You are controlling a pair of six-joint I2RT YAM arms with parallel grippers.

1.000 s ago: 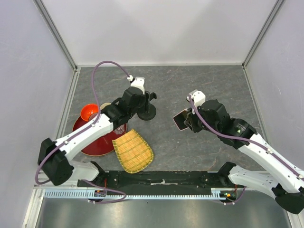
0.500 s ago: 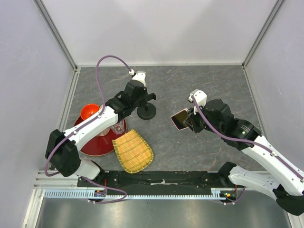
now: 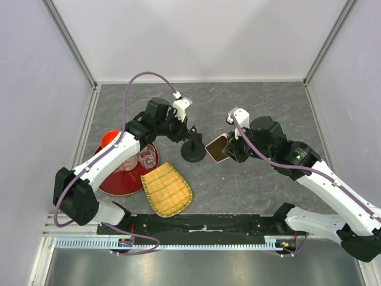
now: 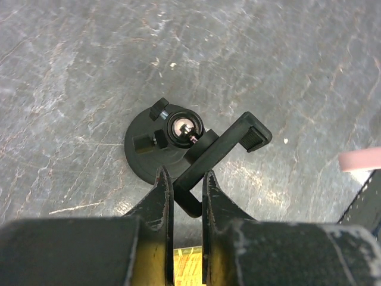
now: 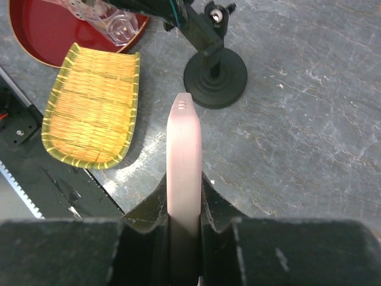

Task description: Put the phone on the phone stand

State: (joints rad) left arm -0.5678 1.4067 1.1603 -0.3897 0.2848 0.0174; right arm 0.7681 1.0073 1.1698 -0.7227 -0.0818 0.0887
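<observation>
The black phone stand [image 3: 193, 154] stands mid-table on its round base [image 4: 149, 152]. My left gripper [image 3: 185, 131] is shut on the lower end of its clamp bracket [image 4: 223, 146], whose arm runs between the jaws of the left gripper [image 4: 183, 177]. The phone [image 3: 216, 148] hangs just right of the stand, apart from it, with its pink case edge [image 5: 183, 152] turned to the right wrist camera. My right gripper [image 5: 183, 186] is shut on it and holds it above the table, short of the stand [image 5: 215, 71]. A pink corner of the phone [image 4: 360, 161] shows in the left wrist view.
A red tray [image 3: 113, 182] at the left holds an orange bowl [image 3: 111, 140] and a clear glass [image 3: 147, 158]. A yellow woven tray [image 3: 166, 189] lies in front of the stand. White walls enclose the grey table [image 3: 268, 104].
My left gripper closed on the stand's bracket, and the stand shifted a little nearer and to the right. The right arm carried the phone left, close to the stand.
</observation>
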